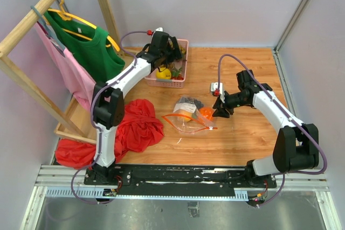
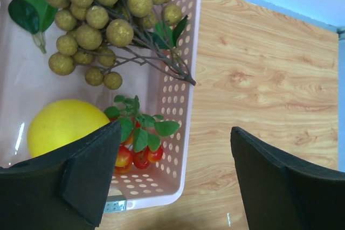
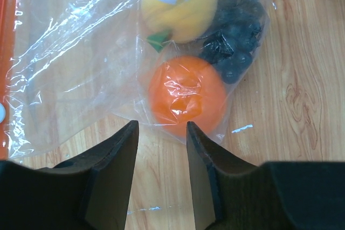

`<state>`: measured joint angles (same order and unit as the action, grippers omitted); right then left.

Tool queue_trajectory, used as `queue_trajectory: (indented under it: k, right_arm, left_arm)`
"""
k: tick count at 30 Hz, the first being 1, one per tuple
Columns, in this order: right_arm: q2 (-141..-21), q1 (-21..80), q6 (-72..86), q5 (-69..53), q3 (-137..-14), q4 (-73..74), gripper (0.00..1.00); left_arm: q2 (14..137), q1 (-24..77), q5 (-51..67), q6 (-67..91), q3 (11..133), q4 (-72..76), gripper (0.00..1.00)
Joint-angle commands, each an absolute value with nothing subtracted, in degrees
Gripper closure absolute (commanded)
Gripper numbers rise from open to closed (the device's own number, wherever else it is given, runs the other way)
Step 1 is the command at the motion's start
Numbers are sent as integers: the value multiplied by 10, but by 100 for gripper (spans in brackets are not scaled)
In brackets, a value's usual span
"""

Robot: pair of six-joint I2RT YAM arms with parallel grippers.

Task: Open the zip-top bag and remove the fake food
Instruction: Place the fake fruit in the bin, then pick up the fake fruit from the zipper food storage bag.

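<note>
Poised over one edge of the pink basket (image 2: 156, 189) with the left gripper (image 2: 175, 130), jaws spread wide and clamping nothing, one finger above the basket's inside and the other above the bare wooden table (image 2: 259, 79). Lying in the basket below: a tan-brown bunch of little balls (image 2: 97, 20) on dark twigs, a yellow lemon (image 2: 62, 125) partly hidden behind the near finger, and a sprig of small red berries (image 2: 137, 152) with green leaves against the perforated wall. Touched by neither finger, as far as can be seen. Held low by the table with the right gripper (image 3: 160, 127), just at the closed end of the zip-top bag (image 3: 70, 68), jaws partly apart with bare wood showing in the gap, closed on nothing visible. Impossible to tell whether the fingertips (image 3: 126, 138) brush the plastic. Lying flat near the middle of the table, between the red cloth (image 1: 137, 127) and the right gripper and well apart from the basket, with its orange-red zip strip (image 3: 11, 36) at the end away from that gripper and seemingly parted in the overhead view. Still inside the clear plastic: an orange round fruit (image 3: 186, 92) nearest the fingertips, a yellow-orange fruit (image 3: 180, 9) just beyond it, and a dark purple bunch (image 3: 237, 36) beside both.
</note>
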<state>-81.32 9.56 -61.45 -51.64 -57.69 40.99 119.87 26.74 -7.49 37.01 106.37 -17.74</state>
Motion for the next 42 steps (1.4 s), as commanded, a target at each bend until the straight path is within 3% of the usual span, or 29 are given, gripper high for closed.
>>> queue_trajectory:
  k: [1,11,26,35,42]
  right_arm:
    - [-801,70,-607,-541,-592,421,57]
    - [-803,70,-625,-572,-594,433,54]
    - [-812,70,-645,-602,-610,456,53]
    - [-824,70,-653,-613,-639,480,53]
    - [-846,72,-654,-618,-667,496,53]
  left_arm:
    - [1135,264,-26,323,1023,-127,12]
    - [953,264,143,354,768,62,1]
    - [734,274,157,415,546,123,1]
    - [643,263,162,548,376,333,1]
    - [618,271,180,491,396,225,2]
